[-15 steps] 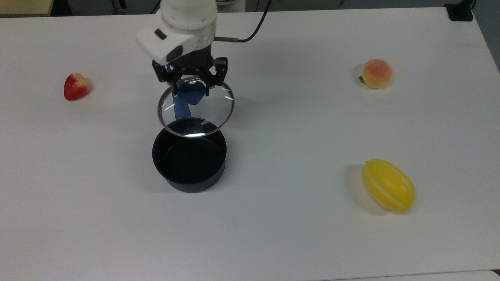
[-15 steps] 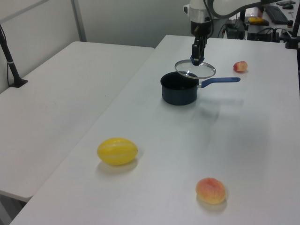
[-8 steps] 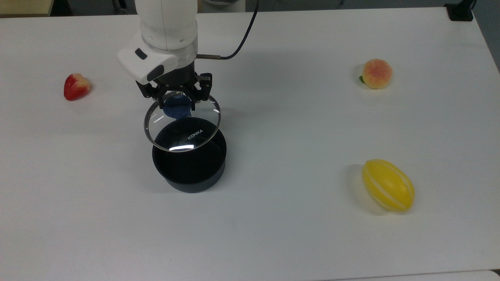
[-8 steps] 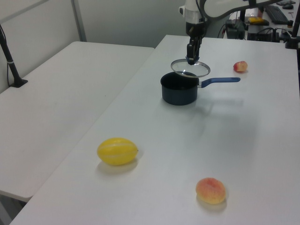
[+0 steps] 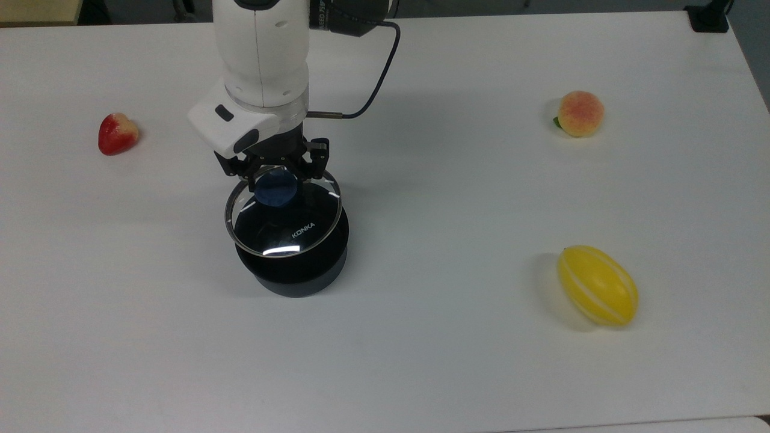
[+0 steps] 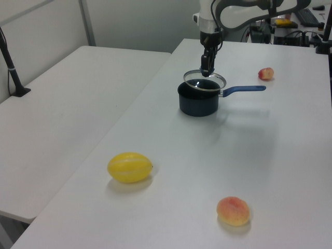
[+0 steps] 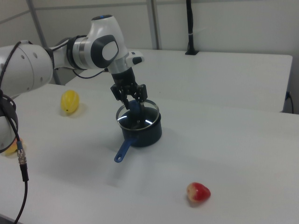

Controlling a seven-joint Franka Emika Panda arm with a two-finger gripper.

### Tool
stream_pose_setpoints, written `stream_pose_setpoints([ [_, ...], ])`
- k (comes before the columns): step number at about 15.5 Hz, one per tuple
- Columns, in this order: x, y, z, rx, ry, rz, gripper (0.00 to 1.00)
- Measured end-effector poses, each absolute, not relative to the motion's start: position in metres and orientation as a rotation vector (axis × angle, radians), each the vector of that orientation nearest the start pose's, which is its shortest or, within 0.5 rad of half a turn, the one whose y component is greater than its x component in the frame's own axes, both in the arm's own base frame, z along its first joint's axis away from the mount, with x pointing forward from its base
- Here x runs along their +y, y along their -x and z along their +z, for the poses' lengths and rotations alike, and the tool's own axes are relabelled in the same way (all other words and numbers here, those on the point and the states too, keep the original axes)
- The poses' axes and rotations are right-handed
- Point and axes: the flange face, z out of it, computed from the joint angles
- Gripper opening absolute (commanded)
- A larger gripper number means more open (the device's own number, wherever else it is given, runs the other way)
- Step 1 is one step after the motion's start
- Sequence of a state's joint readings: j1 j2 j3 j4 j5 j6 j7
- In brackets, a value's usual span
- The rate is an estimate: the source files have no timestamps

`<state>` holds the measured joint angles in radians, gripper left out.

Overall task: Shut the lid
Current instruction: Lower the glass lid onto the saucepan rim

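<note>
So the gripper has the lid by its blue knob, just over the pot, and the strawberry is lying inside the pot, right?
Not quite. The strawberry lies on the white table, well off toward the top view's left, not inside the pot. The rest holds: the gripper has the lid by its blue knob, just over the pot.

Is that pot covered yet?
Not yet. The gripper holds the lid by its knob, tilted just above the pot.

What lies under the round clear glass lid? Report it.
Under the round clear glass lid held by the gripper is the black saucepan. Its dark inside shows through the glass, with no contents visible. Its blue handle sticks out sideways.
</note>
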<state>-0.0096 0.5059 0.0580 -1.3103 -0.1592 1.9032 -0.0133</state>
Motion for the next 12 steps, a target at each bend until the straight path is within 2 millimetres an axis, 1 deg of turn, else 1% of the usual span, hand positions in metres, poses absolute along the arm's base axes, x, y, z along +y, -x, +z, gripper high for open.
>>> stream_pose_setpoints([
  [6, 0.016, -0.72, 0.45, -0.168, 3.255, -0.175, 0.1],
  [12, 0.019, -0.722, 0.441, -0.178, 3.255, -0.158, 0.1],
])
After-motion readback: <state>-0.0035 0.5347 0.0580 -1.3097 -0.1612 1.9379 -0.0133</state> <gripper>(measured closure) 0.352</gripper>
